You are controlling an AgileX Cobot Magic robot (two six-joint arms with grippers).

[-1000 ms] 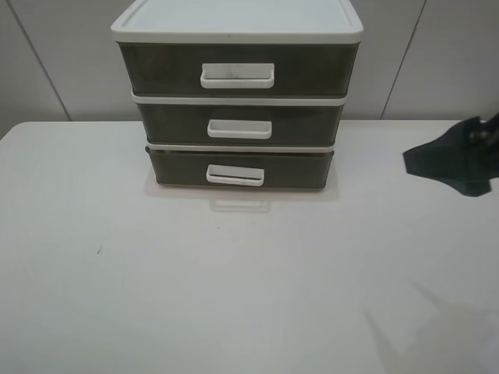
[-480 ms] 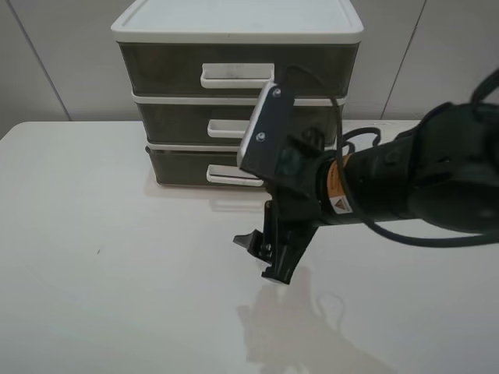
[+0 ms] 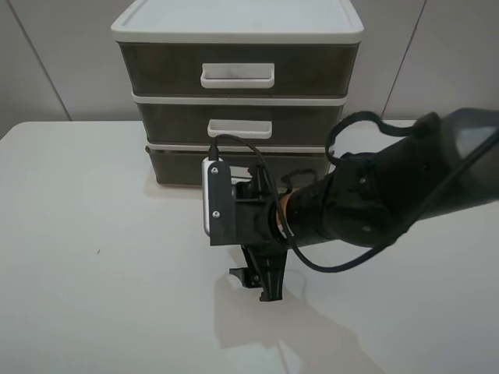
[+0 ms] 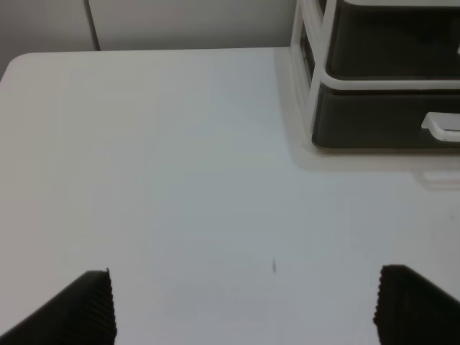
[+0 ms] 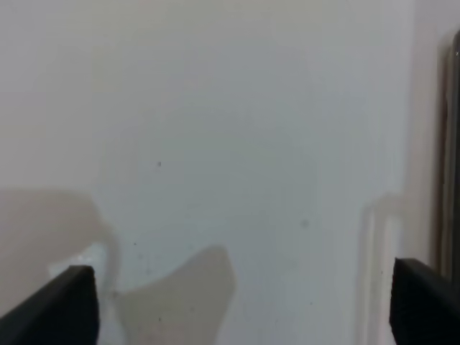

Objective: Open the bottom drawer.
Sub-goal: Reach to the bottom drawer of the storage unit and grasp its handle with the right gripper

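1. Counter (image 3: 93, 296): white, plain surface. It carries the unit.
2. Unit (image 3: 234, 23): white frame, three smoky grey-brown drawers stacked, placed at the rear of the counter against the wall.
3. Right arm (image 3: 390, 195): black, and it reaches in from the right across the middle of the exterior view. A black camera plate (image 3: 217, 202) on the wrist covers the centre of the lowest tier.
4. Bottom drawer (image 3: 175, 167): lowest tier of the unit, resting on the counter. Its front sits flush with the frame, closed.
5. Right pincer (image 3: 251, 285): points down at the counter, just in front of the bottom drawer and apart from it. It is released, with the fingers (image 5: 65, 302) spread wide and nothing between them.
6. Left pincer (image 4: 244, 316): released, fingers spread wide over bare counter. It is well apart from the unit.
7. Handle (image 4: 442, 126): white loop on the bottom drawer front, partly seen in the left wrist view.
8. Band (image 3: 287, 209): orange, on my right wrist. Any print on it is too small to read.
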